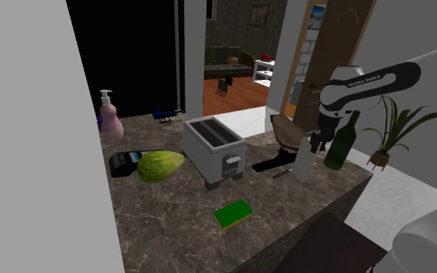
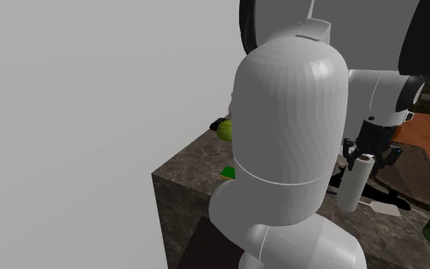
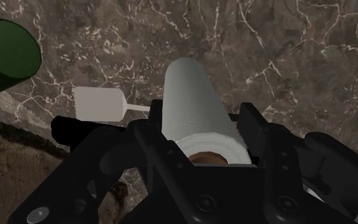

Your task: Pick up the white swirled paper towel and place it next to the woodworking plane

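White paper towel roll point(image 1: 305, 167), upright beside the green bottle point(image 1: 339, 144), top clasped by the black hand point(image 1: 316, 146).

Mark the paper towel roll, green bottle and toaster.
paper towel roll point(image 3: 193, 95), wrist view, on its curved side.
green bottle point(image 1: 336, 151), shoulder view, on its body.
toaster point(image 1: 199, 151), shoulder view, on its side wall.

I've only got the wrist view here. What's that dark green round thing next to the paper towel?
Observer: It's the lower part of a tall green bottle, standing upright just to the shoulder view's right of the paper towel roll.
Operator: Okay, and what's on the roll's other side?
Observer: A grey toaster sits further off, towards the shoulder view's left.
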You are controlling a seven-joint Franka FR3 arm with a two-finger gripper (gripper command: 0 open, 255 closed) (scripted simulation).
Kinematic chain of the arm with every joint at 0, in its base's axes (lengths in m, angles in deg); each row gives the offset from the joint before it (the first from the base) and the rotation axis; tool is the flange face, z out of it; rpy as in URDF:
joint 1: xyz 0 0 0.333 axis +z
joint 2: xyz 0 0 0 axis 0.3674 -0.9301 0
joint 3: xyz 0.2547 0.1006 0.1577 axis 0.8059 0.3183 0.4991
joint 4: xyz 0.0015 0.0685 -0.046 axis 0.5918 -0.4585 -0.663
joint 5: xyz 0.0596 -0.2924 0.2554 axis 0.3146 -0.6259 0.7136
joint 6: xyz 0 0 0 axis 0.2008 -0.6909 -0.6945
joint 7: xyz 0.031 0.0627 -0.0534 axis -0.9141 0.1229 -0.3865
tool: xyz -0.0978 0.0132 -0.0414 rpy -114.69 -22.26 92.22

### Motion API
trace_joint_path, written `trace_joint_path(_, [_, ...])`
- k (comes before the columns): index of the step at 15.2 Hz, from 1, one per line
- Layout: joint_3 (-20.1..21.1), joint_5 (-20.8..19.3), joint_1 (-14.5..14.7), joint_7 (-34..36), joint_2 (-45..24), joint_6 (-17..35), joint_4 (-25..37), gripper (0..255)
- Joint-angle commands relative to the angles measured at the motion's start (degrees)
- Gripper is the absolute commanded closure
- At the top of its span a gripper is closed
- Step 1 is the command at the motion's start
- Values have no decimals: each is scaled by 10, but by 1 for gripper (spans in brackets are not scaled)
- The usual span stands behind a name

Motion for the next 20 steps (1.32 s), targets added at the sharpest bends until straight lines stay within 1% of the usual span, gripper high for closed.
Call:
trace_joint_path(1, [-1, 0, 0, 0, -1, 4, -2, 255])
trace_joint_path(6, [-1, 0, 0, 0, -1, 4, -2, 255])
trace_joint_path(7, [-1, 0, 0, 0, -1, 4, -2, 0])
trace_joint_path(12, [0, 0, 0, 0, -1, 3, -2, 0])
trace_joint_path(16, [6, -2, 1, 3, 26, -73, 48, 0])
trace_joint_path(20, [6, -2, 1, 3, 26, -73, 48, 0])
